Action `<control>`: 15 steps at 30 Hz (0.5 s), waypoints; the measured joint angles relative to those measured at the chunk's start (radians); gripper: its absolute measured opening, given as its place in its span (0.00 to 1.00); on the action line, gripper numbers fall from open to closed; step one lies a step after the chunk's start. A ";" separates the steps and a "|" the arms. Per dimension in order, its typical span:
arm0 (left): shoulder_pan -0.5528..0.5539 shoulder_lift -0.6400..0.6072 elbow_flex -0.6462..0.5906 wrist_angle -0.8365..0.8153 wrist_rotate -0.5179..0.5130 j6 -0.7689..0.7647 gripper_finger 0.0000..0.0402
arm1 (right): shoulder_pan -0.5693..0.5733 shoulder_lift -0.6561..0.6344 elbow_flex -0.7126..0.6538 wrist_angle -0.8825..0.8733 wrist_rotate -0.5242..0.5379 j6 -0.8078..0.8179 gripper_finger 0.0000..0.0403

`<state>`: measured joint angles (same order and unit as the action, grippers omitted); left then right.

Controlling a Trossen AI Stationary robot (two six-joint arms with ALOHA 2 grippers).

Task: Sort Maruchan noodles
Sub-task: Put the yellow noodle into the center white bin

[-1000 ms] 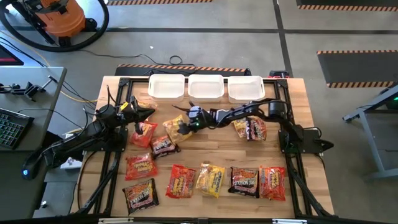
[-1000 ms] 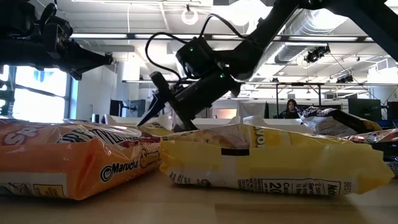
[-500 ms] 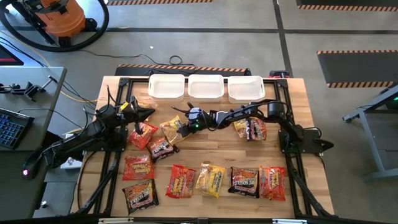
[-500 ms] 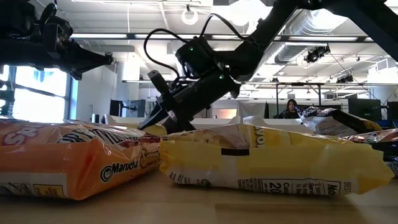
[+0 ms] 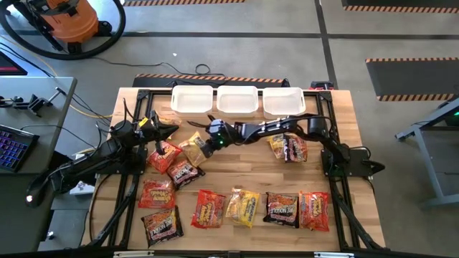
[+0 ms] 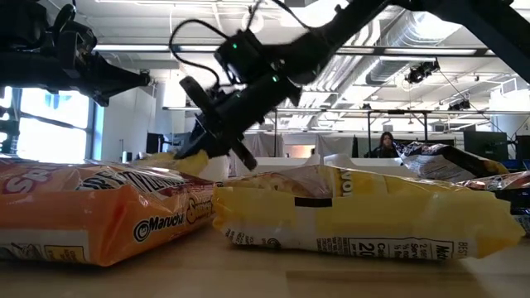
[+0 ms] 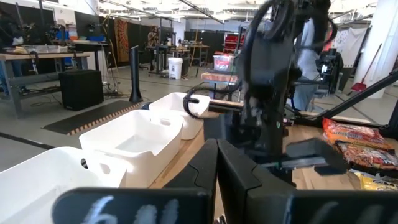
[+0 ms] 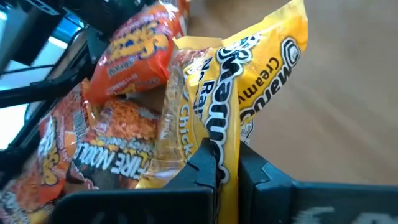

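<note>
Wooden tabletop (image 5: pixel 344 115), viewed from above, with three white bins (image 5: pixel 237 100) in a row along its far edge. Right gripper (image 5: pixel 204 144): reached across to the left-centre of the tabletop, jaws closed on a yellow packet (image 5: pixel 192 147) marked "Creamy Chicken", pinched at its edge; the low view shows this packet lifted off the surface and hanging tilted from the gripper. Left gripper (image 5: pixel 172 129): closed on nothing, poised above the left side of the tabletop just beside the held packet. Packets beneath and beside the held one: an orange-red packet (image 5: pixel 166 153) and a dark packet (image 5: pixel 186 172), overlapping each other. Right of centre: a dark packet with a yellow one tucked under it (image 5: pixel 289 147), near the right arm. Near row, left to right: red packet (image 5: pixel 158 193), dark packet (image 5: pixel 162 225), red packet (image 5: pixel 208 208), second yellow packet (image 5: pixel 242 206), dark packet (image 5: pixel 282 209), red packet (image 5: pixel 314 210), lying flat and close together. Beyond the tabletop: an orange shop vacuum (image 5: pixel 68 20) on the floor at upper left, a keyboard (image 5: pixel 13 147) on a side desk, and a person (image 6: pixel 386 145) seated far back in the room.
</note>
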<state>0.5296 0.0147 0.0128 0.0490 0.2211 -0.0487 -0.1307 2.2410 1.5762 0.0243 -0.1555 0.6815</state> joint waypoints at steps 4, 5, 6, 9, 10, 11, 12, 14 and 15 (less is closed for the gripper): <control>0.000 0.000 0.000 0.000 0.000 0.000 0.01 | 0.001 0.000 0.110 -0.158 0.052 -0.073 0.00; 0.000 0.000 0.000 0.000 0.000 0.000 0.01 | 0.001 0.000 0.138 -0.190 0.060 -0.088 0.00; 0.000 0.000 0.000 0.000 0.000 0.000 0.01 | 0.001 -0.001 0.163 -0.219 0.076 -0.103 0.00; 0.000 0.000 0.000 0.000 0.000 0.000 0.01 | -0.002 -0.003 0.249 -0.342 0.118 -0.142 0.00; 0.000 0.000 0.000 0.000 0.000 0.000 0.01 | -0.006 -0.003 0.281 -0.390 0.132 -0.160 0.00; 0.000 0.000 0.000 0.000 0.000 0.000 0.01 | -0.010 -0.003 0.316 -0.435 0.144 -0.171 0.00; 0.000 0.000 0.000 0.000 0.000 0.000 0.01 | -0.015 -0.003 0.351 -0.478 0.157 -0.187 0.00; 0.000 0.000 0.000 0.000 0.000 0.000 0.01 | -0.028 -0.004 0.424 -0.564 0.188 -0.211 0.00; 0.000 0.000 0.000 0.000 0.000 0.000 0.01 | -0.036 -0.004 0.468 -0.624 0.207 -0.220 0.00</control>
<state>0.5296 0.0147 0.0128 0.0490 0.2214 -0.0489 -0.1667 2.2372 2.0438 -0.5994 0.0516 0.4618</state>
